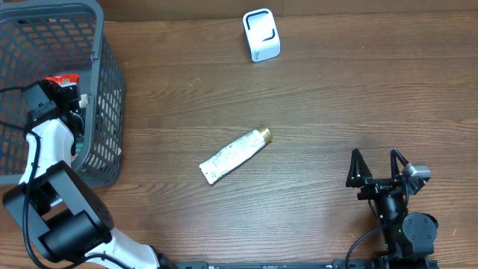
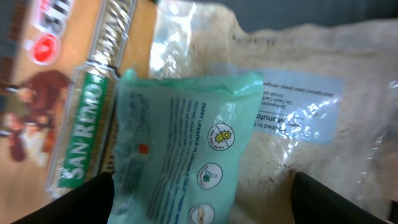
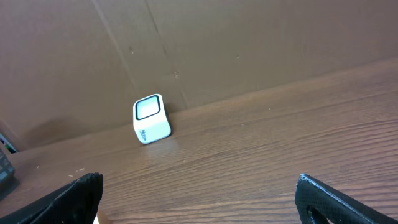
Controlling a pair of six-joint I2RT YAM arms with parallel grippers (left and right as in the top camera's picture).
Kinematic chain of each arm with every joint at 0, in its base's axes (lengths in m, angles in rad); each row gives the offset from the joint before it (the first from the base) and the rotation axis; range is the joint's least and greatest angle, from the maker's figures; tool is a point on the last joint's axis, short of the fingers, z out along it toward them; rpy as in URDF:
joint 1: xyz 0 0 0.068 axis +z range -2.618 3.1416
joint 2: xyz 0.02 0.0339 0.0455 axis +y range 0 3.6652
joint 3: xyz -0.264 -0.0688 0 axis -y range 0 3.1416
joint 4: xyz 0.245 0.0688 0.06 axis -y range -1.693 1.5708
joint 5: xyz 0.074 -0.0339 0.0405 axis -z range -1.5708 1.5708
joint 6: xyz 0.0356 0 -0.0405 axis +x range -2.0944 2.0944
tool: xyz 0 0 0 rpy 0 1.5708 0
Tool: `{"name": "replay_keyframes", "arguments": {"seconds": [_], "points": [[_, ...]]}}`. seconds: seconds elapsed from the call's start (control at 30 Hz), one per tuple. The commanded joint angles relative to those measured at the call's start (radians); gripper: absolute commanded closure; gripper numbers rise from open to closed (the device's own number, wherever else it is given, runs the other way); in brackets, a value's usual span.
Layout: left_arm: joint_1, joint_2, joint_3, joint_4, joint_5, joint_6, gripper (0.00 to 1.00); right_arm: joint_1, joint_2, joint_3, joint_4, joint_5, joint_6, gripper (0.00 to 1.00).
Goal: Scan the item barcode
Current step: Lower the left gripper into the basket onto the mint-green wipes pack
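Pouch (image 2: 180, 143), pale green with printed text and round icons, lying in the basket (image 1: 112, 90) on a clear bag (image 2: 298, 106), beside a San Remo packet (image 2: 84, 130). Left tool (image 2: 202, 180), inside the basket, stands wide open over the pouch, one finger either side of its lower end; contact cannot be told. Right tool (image 1: 379, 166) is fully open, holding nothing, above the tabletop (image 1: 336, 90), well apart from the basket. Tube (image 1: 234, 155) lies mid-tabletop; scanner (image 1: 261, 35) stands near the far edge.
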Motion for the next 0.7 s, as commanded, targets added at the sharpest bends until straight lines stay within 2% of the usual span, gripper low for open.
{"name": "replay_keyframes", "arguments": {"seconds": [0.0,0.1,0.13,0.17,0.2,0.27,0.3,0.33,0.53,0.67], "points": [[0.000,0.056,-0.004,0.002,-0.020,0.037,0.22,0.007,-0.010,-0.011,0.004,0.002,0.003,0.00],[0.000,0.077,-0.004,0.002,-0.024,0.037,0.29,0.007,-0.010,-0.011,0.004,0.003,0.003,0.00],[0.000,0.087,-0.004,-0.001,-0.034,0.037,0.37,0.007,-0.010,-0.011,0.005,0.002,0.003,0.00],[0.001,0.090,-0.004,-0.002,-0.039,0.037,0.40,0.007,-0.010,-0.011,0.005,0.002,0.003,0.00],[0.001,0.095,-0.004,-0.002,-0.043,0.037,0.48,0.007,-0.010,-0.011,0.004,0.003,0.003,0.00],[0.006,0.107,-0.004,0.001,-0.042,0.027,0.72,0.007,-0.010,-0.011,0.004,0.002,0.003,0.00],[0.006,0.110,-0.004,0.003,-0.042,0.017,0.88,0.007,-0.010,-0.011,0.004,0.003,0.003,0.00],[0.006,0.112,-0.004,0.003,-0.042,0.013,0.96,0.007,-0.010,-0.011,0.005,0.003,0.003,0.00],[0.006,0.093,0.005,0.005,-0.042,-0.012,0.96,0.007,-0.010,-0.011,0.005,0.002,0.003,0.00],[0.006,0.019,0.048,-0.012,-0.043,-0.128,0.96,0.007,-0.010,-0.011,0.004,0.002,0.003,0.00]]}}
